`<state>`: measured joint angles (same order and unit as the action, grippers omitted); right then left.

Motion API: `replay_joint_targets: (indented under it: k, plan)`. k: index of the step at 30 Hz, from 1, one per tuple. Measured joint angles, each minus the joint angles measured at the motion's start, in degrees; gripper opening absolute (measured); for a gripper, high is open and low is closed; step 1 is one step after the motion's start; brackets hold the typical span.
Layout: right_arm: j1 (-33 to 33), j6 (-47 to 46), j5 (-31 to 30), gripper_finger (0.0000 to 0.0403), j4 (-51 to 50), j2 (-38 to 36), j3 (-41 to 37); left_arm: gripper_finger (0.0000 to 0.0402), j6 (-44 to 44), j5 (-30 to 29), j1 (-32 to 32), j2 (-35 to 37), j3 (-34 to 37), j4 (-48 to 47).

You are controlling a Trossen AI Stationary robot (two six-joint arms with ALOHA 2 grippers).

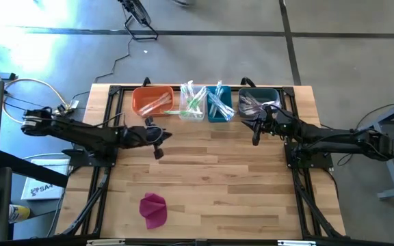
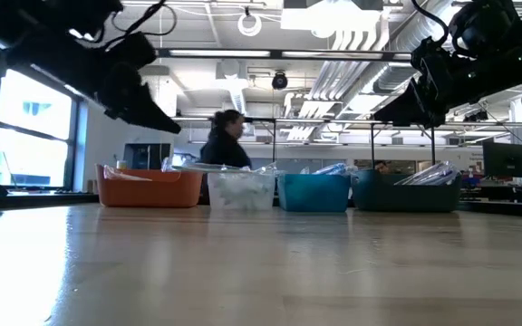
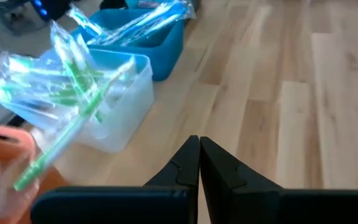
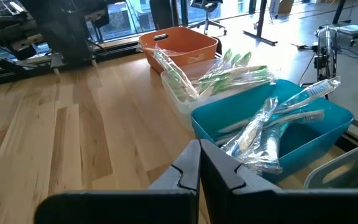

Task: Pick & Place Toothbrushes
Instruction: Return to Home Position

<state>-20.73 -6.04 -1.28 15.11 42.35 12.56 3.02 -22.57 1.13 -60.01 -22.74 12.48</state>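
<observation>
Four small rectangular bins stand in a row, just beside one another, along the far edge of the pale, plank-grained wooden worktop (image 1: 211, 184). All the toothbrushes (image 4: 229, 71) lie in them: thin sticks in clear, crinkled, shiny wrappers.

- The orange bin (image 4: 185, 40), smooth plastic with rounded corners, holds a few.
- The transparent bin (image 3: 126, 106) is heaped with green-handled ones, and one green brush juts over its rim toward the orange bin.
- The blue bin (image 4: 328, 140) carries blue-handled ones lying crosswise.
- The dark teal bin (image 1: 273, 96) holds a further bundle. Its handles look white, though wrapper glare makes that hard to tell.

The left hand (image 3: 199, 142) hangs above the worktop just in front of the orange bin. Its two dark, wedge-shaped fingers are pressed together with nothing between them. The right hand (image 4: 199, 144) hangs near the front of the dark teal bin, fingers likewise closed and empty. In the low view both arms sit higher than the bin rims.

A crumpled magenta cloth (image 1: 153, 209) lies near the front edge, left of centre and well apart from the bins. A wide stretch of planks runs between it and the row. Black frame rails (image 1: 108, 109) border the worktop's sides. Beyond the far edge a person (image 2: 227, 140) shows in the room behind the bins.
</observation>
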Motion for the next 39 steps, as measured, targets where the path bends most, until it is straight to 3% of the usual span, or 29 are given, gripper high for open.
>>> replay_joint_targets:
  k: [4, 10, 26, 39]
  plan:
    - [-0.01, 0.01, -0.05, 0.0002, -0.32, 0.0, 0.0, 0.0005, 0.62, 2.71, 0.0, 3.3, 5.32, 5.04]
    - [0.0, 0.01, -0.03, 0.0002, -0.33, 0.0, 0.0, 0.0005, -0.9, 2.53, 0.0, 11.31, 8.25, 4.52]
    - [0.0, 0.24, -0.03, 0.0002, -1.25, 0.0, 0.0, 0.0005, -2.84, 2.0, 0.0, 39.76, 12.6, -12.09]
    - [0.0, 0.26, -0.03, 0.0002, -1.23, 0.0, 0.0, 0.0005, -4.57, 5.14, 0.0, 54.87, 12.7, -22.42]
